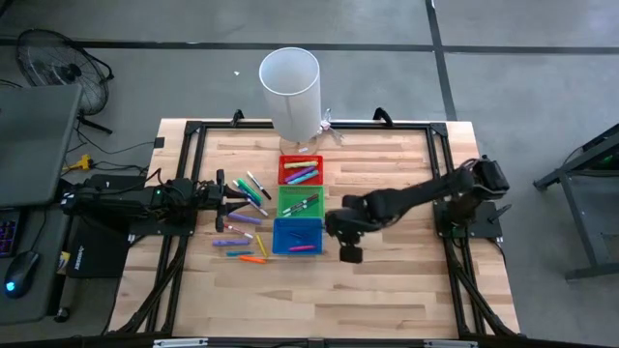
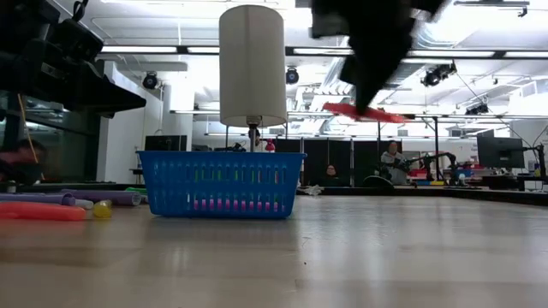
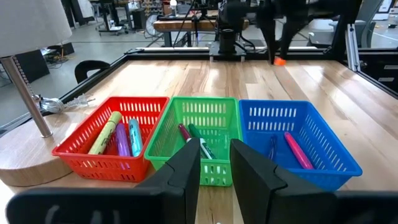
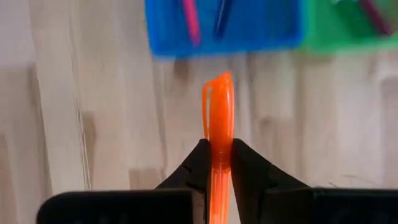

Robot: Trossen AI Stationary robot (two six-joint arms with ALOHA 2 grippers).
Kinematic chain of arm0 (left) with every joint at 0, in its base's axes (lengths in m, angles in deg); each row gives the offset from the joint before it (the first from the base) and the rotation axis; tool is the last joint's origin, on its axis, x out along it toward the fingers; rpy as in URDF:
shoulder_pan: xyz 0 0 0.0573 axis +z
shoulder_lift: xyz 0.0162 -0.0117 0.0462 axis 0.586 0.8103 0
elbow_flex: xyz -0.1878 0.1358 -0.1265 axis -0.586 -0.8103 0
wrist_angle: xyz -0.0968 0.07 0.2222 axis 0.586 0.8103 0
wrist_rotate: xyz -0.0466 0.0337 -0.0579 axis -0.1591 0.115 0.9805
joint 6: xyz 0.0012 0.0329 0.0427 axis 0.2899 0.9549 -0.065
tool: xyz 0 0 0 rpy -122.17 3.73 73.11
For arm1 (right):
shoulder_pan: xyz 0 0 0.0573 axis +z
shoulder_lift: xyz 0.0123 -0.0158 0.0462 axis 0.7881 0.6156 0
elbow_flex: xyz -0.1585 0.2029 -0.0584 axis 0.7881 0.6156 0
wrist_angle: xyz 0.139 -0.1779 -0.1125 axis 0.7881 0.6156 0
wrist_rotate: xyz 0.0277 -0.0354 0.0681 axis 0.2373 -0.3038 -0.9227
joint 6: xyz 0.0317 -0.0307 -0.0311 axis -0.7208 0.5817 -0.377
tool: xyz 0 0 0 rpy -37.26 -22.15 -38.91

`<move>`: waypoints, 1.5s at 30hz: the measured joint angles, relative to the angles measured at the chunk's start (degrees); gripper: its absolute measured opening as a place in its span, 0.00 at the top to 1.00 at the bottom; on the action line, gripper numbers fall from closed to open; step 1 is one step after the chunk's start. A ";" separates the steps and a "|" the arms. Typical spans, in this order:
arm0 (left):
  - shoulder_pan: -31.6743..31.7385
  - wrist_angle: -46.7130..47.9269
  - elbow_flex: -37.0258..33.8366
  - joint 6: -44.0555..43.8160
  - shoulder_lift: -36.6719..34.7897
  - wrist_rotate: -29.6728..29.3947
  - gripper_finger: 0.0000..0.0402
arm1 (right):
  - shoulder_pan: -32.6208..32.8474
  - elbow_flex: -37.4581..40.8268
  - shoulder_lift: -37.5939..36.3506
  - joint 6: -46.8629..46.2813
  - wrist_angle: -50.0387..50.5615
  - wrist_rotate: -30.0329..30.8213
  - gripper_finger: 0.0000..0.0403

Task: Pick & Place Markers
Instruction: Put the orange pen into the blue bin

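Between the right gripper's [image 4: 219,163] closed jaws sits an orange marker [image 4: 218,134], held above the wooden surface [image 1: 387,290] just off the blue bin [image 1: 297,235] at its 3 o'clock in the high view. That bin holds a pink marker [image 3: 297,149]; the green bin [image 1: 300,203] and red bin [image 1: 301,170] line up beyond it toward 12. At 9 o'clock of the bins, loose markers [image 1: 242,217] lie scattered, and the left gripper [image 3: 214,163] hovers there with empty jaws slightly apart.
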 joint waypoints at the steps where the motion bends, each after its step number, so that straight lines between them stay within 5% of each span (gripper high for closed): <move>1: 0.01 0.00 0.01 -0.01 -0.01 0.00 0.79 | -0.71 -1.98 0.78 0.71 0.61 0.05 0.92; 13: 0.00 0.00 0.00 0.00 -0.01 0.00 0.79 | -5.14 -25.92 16.16 8.23 6.91 -0.48 0.92; 23: 0.00 0.00 0.01 -0.01 -0.01 0.00 0.79 | -7.00 -37.84 27.88 10.73 7.19 -1.54 0.92; 45: 0.00 0.00 0.00 0.01 0.01 0.00 0.79 | -5.69 -33.04 30.91 9.19 3.14 -3.90 0.91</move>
